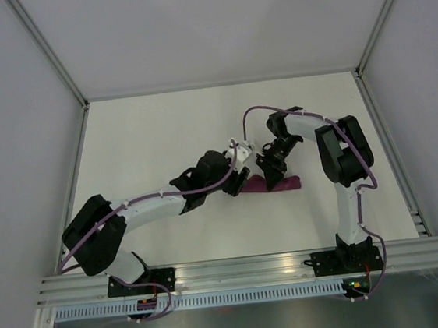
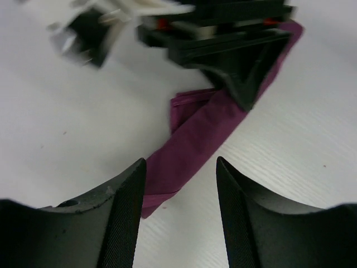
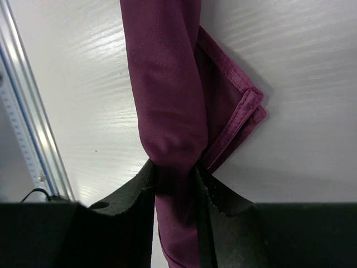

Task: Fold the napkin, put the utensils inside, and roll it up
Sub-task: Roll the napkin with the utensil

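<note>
On the white table (image 1: 161, 139), a little toward four o'clock of its middle in the overhead view, the napkin (image 1: 282, 184) lies as a narrow, tight roll. The main risk, as I judge it, is that this roll springs apart. The right gripper (image 3: 175, 170) is clenched around the roll partway along its length, so a lift or twist from that single pinch could let the unheld lengths sag and loosen. If utensils sit inside — none can be seen in any view — they might slide out of an open end should the roll tip. The left gripper (image 2: 179, 164) stands released, with its jaws spread to either side of the roll's near end and not clearly touching it. In its own camera the cloth runs from between them up toward one o'clock, where the right gripper pinches it. Closing off-centre there would shove the roll sideways rather than catch it. Smallest worry: the hemmed corner flap (image 3: 242, 109), poking free at three o'clock of the roll in the right wrist view, would likely peel open first.
</note>
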Controlling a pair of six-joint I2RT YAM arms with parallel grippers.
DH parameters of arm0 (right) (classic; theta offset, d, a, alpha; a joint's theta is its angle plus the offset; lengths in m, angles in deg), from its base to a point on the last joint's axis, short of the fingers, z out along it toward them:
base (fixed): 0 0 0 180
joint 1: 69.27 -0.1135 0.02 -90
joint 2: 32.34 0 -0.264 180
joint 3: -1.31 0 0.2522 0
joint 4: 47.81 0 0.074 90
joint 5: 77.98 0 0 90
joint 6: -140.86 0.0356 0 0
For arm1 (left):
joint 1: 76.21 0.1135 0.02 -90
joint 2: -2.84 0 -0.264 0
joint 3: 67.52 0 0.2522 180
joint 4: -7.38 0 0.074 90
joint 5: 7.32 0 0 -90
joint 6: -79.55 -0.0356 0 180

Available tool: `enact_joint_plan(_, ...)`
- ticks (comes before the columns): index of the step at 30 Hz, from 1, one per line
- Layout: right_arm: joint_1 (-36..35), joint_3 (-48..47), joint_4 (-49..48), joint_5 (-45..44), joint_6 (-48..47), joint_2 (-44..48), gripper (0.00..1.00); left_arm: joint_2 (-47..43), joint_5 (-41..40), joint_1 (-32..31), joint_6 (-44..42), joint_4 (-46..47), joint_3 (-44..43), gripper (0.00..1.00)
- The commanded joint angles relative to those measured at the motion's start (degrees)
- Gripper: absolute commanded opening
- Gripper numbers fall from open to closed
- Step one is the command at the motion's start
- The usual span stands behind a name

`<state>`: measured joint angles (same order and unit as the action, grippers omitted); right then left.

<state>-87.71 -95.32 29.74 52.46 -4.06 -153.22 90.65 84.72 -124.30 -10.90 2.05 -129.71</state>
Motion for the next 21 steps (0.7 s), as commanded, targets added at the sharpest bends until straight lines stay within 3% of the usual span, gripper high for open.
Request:
enact_joint_plan(1, 0.0, -0.3, 2.6, -3.9, -3.7, -6.2, 0.16, 0.5, -4.2, -5.7, -11.8, 9.9, 0.3, 0.59)
enact_joint_plan(8, 0.5, -2.4, 3.4, -4.0, -3.9, -8.8, 0.16, 9.6, -7.4, -13.6, -24.0, 9.2, -3.9, 0.60)
enact_joint_plan(21, 1.1, -3.5, 4.0, -4.0, -3.9, -10.8, 0.16, 18.6, -10.6, -17.6, -31.6, 9.1, -7.1, 0.61)
